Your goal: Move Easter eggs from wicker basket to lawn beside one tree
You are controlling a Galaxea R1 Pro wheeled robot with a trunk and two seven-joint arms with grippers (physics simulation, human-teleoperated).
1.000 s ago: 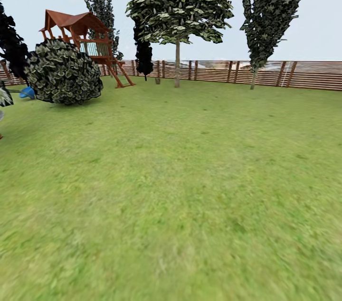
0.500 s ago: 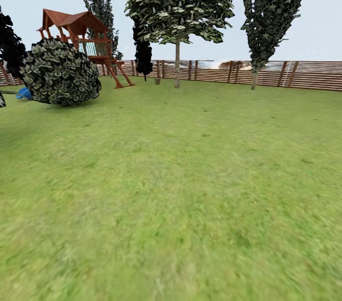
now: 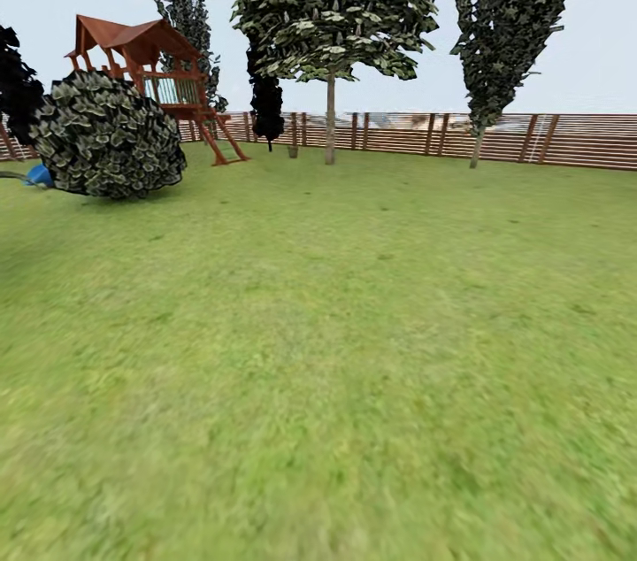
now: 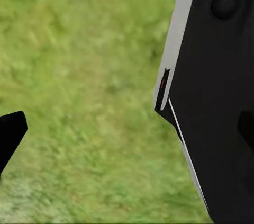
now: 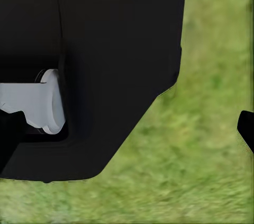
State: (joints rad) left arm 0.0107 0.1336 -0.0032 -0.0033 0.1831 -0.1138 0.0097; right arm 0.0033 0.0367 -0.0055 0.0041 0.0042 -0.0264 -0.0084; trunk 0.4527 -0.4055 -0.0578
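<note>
The robot looks over the lawn (image 3: 336, 349) toward far trees by the fence (image 3: 495, 139). I see no basket or eggs here. The grippers are spread, not pressed together.

A home garden is shown. A wide lawn (image 3: 336, 349) is enclosed by a brown slatted wooden fence (image 3: 531, 139) at about 12 to 2 o'clock. At 10 o'clock a red-roofed wooden play tower (image 3: 146, 70) is seen behind a round bush (image 3: 106, 134), and several trees are placed along the fence.
</note>
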